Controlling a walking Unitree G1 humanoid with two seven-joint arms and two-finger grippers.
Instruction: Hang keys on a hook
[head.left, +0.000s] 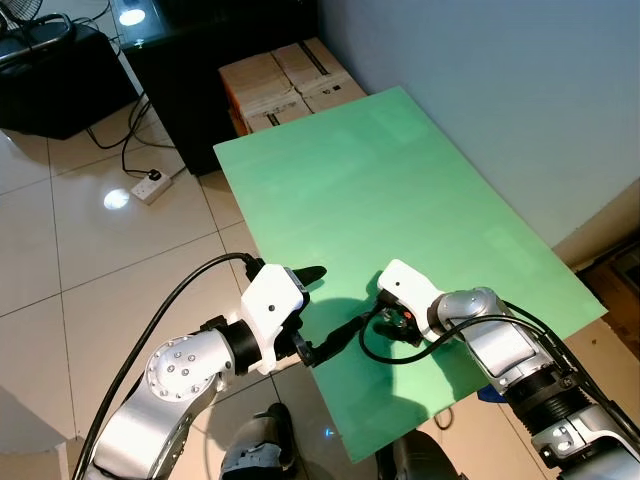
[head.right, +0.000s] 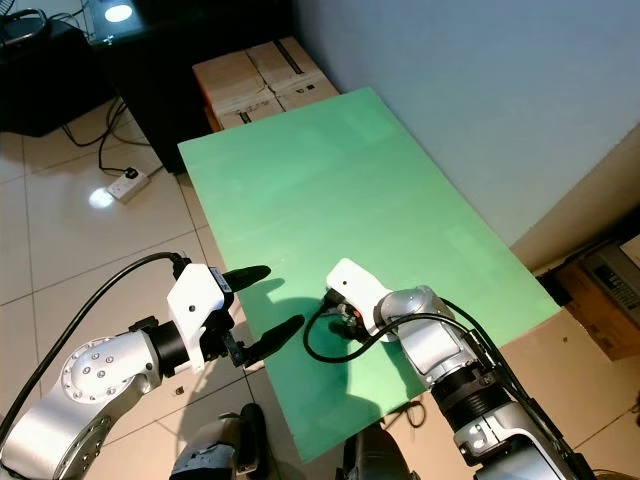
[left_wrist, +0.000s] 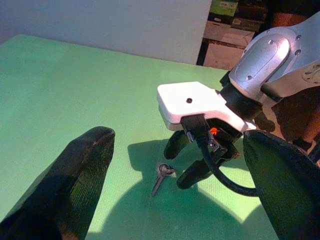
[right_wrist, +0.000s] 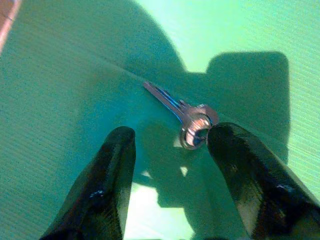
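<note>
The keys (right_wrist: 186, 116) are lying flat on the green board (head.left: 400, 200), near its front edge, right between the two arms. In the right wrist view the long axis runs from the ring end, which sits against one black fingertip (right_wrist: 225, 137), out to the blade tip pointing away from the gripper. In the left wrist view the same bunch (left_wrist: 161, 176) has its blade aimed back toward the left gripper, ring end toward the right one. Looks like two keys stacked on one small ring, but they overlap so much I can't be sure of the count.

The right gripper (right_wrist: 170, 145) is spread open, hovering low over the keys with one finger each side of the ring end; one tip looks like it's touching the ring, nothing is pinched. The left gripper (head.right: 260, 300) is also wide open, hanging over the front edge of the board, holding nothing, pointing at the right one.

Around it: the board lies flat, running up to a pale blue wall (head.left: 500, 100). Behind its top edge are two taped cardboard boxes (head.left: 285, 85) side by side, next to a dark cabinet (head.left: 200, 60). One white power strip (head.left: 150, 186) with a cable sits on the tiled floor (head.left: 90, 250). The right gripper's own wrist housing (left_wrist: 192, 102) and looping black cable (head.left: 385, 350) hang over the keys.
</note>
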